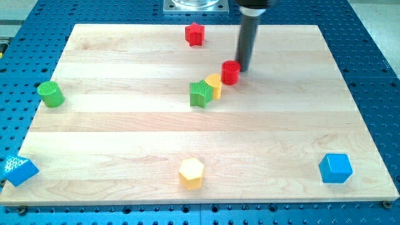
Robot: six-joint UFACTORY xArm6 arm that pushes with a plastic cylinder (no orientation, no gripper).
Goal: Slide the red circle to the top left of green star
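My tip (243, 69) rests against the red circle (230, 72) from the view's right; I have no fingers. The circle sits upper right of the green star (200, 94), beside a yellow block (214, 85), so I should push it leftward, clearing the yellow block.

Straight dark cylindrical rod, my tip (242, 69)

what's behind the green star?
A yellow block sits touching the green star at its upper right, its lower-left part hidden. Beyond: red circle, my tip beside it.

Wooden board (125, 131) (blue perforated surround (375, 75))
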